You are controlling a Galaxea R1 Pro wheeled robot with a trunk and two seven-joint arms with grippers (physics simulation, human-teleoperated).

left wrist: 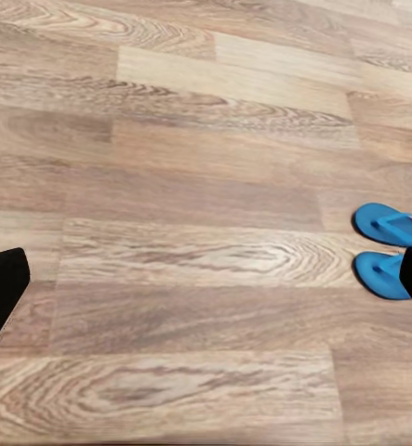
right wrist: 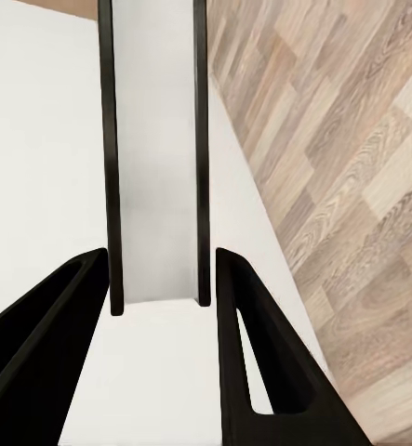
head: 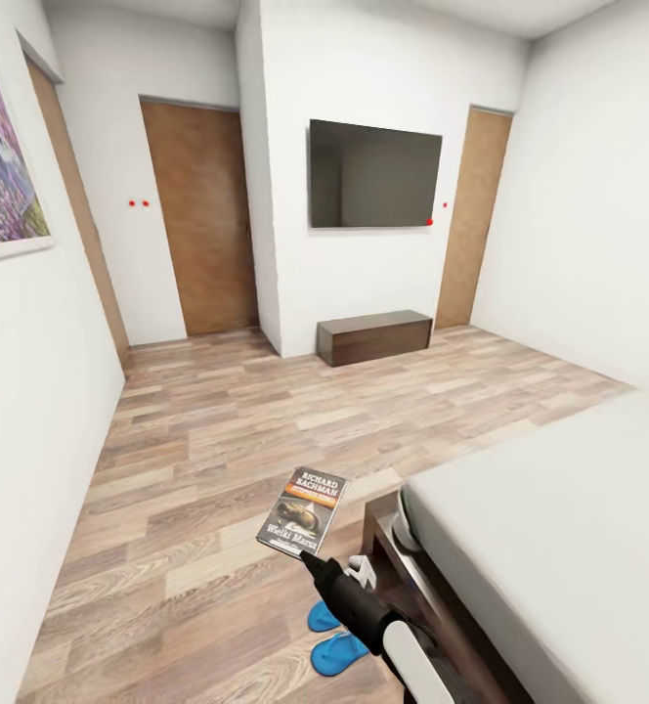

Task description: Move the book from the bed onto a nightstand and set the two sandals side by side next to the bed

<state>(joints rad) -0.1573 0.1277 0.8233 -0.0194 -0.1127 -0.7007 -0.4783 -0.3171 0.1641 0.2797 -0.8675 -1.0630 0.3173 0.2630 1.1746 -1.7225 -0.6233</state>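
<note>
- The book [head: 302, 510] is off the bed [head: 559, 508]: it hangs in the air over the wood floor [head: 197, 460], just beyond the bed's foot corner, cover up, pinched at one edge by the right end effector [head: 308, 557].
- In the right wrist view the two black fingers [right wrist: 252, 362] stand close on either side of the thin book [right wrist: 156, 158], seen edge-on, so that end effector is narrowed onto it.
- No nightstand appears, so by my judgement the book's half of the task is only begun: lifted, not yet set down.
- The two sandals [head: 326, 636] lie on the floor touching or nearly touching each other, just beside the bed's foot corner. In the left wrist view they lie side by side, pointing the same way [left wrist: 392, 246]. That half looks close to done, if this spot counts as next to the bed.
- The left end effector [left wrist: 206, 307] shows only dark fingertips at opposite edges of its view, spread wide with nothing between them.
- Count: one book, two sandals, one bed, one long low bench [head: 374, 336] on the far wall past the bed's foot, one wall screen [head: 374, 175] above it, three wooden doors.
</note>
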